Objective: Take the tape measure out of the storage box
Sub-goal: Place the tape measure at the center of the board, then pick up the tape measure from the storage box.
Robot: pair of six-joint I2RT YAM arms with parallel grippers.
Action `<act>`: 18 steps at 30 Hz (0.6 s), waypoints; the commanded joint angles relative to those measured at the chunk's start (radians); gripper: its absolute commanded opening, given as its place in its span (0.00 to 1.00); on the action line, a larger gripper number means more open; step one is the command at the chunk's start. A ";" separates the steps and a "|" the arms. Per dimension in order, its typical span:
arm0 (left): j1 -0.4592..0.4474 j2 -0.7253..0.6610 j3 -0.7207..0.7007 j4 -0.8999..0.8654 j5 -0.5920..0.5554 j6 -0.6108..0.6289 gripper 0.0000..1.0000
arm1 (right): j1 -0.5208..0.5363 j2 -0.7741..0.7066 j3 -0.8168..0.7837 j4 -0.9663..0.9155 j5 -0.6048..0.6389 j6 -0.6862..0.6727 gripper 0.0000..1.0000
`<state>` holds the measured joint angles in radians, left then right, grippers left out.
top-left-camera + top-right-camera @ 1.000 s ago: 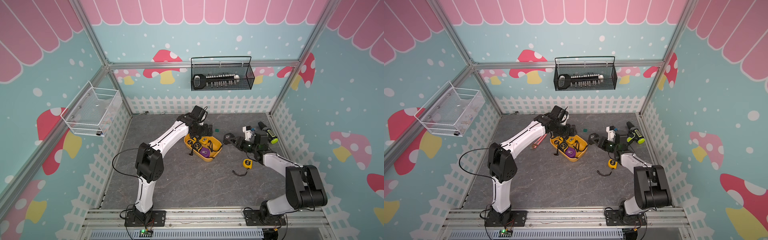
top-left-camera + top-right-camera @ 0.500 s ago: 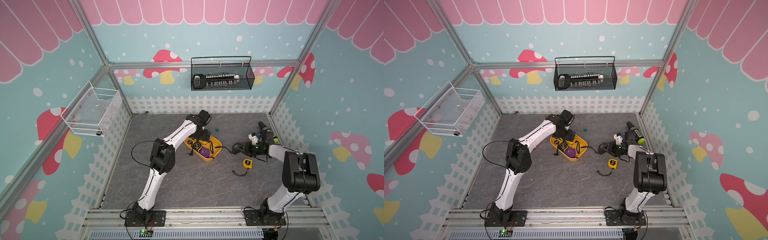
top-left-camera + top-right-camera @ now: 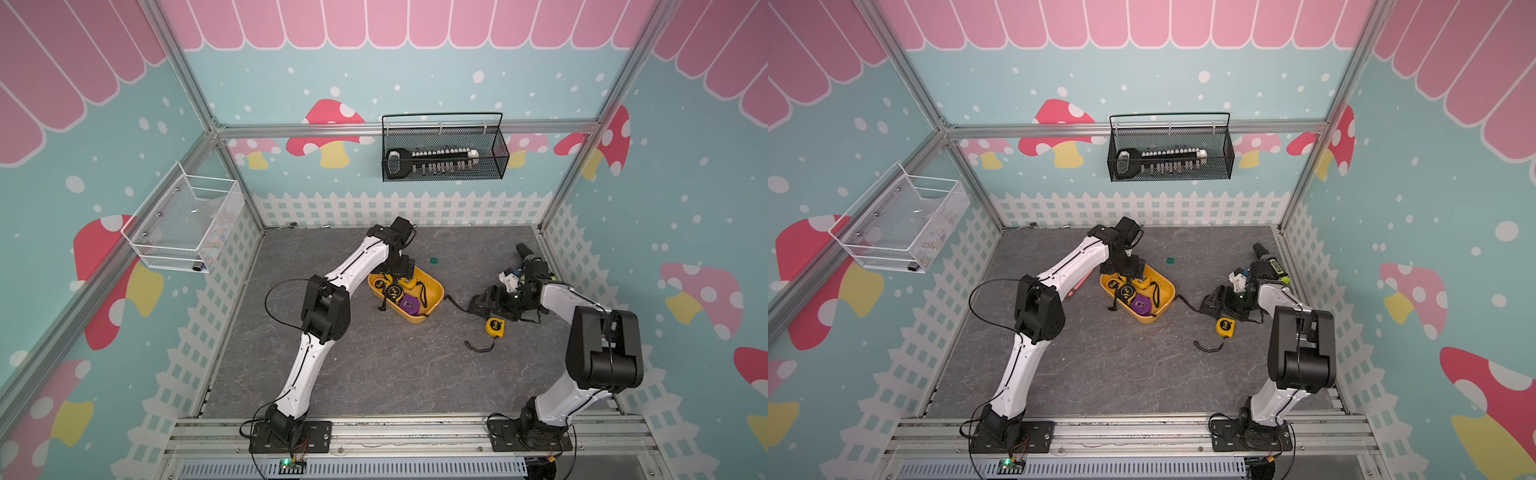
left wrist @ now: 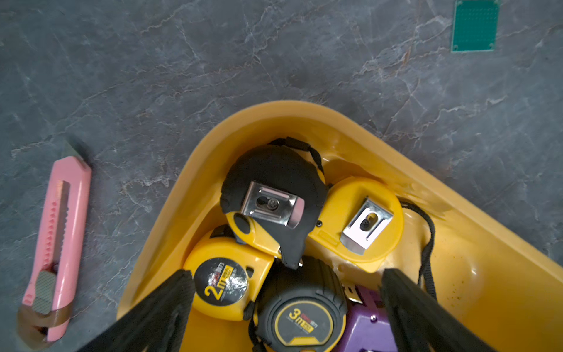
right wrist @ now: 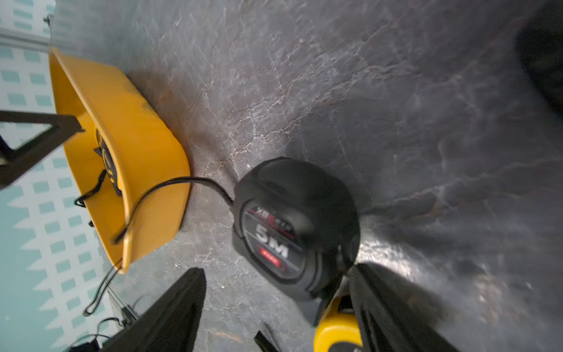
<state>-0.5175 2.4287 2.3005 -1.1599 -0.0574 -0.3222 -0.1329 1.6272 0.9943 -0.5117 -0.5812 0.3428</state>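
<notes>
The yellow-orange storage box sits mid-floor and holds several tape measures. In the left wrist view they are a black 3m one, a yellow 2m one, two lying clip-up and a purple one. My left gripper hangs open just above them, its jaws wide apart. A black 5M tape measure lies on the floor right of the box, its strap reaching toward the box wall. My right gripper is open at its right side.
A small yellow tape measure with a loose strap lies by the right gripper. A drill rests near the right wall. A pink utility knife and a green square board lie beside the box. A black wire basket and a white mesh basket hang on the walls.
The right gripper carried the black tape measure away from the box, set it on the floor and opened. The left arm's elbow swung inward while its open gripper stayed over the box.
</notes>
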 commanded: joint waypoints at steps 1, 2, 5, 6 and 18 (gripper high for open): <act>-0.003 0.036 0.044 -0.041 -0.021 -0.015 0.99 | -0.001 -0.091 0.068 -0.087 0.063 -0.062 0.85; -0.003 0.045 0.053 -0.050 -0.024 -0.014 0.99 | -0.002 -0.105 0.081 -0.100 0.068 -0.069 0.86; -0.003 0.066 0.082 -0.062 -0.042 -0.020 0.99 | -0.002 -0.151 0.099 -0.105 0.055 -0.082 0.87; -0.003 0.073 0.090 -0.064 -0.053 -0.025 0.99 | -0.001 -0.165 0.100 -0.101 0.046 -0.082 0.87; -0.001 0.163 0.218 -0.018 -0.075 -0.107 0.98 | 0.002 -0.252 -0.038 0.086 -0.054 -0.087 0.88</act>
<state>-0.5194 2.5626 2.4939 -1.1957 -0.1165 -0.3939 -0.1326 1.3964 0.9817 -0.4808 -0.5995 0.2695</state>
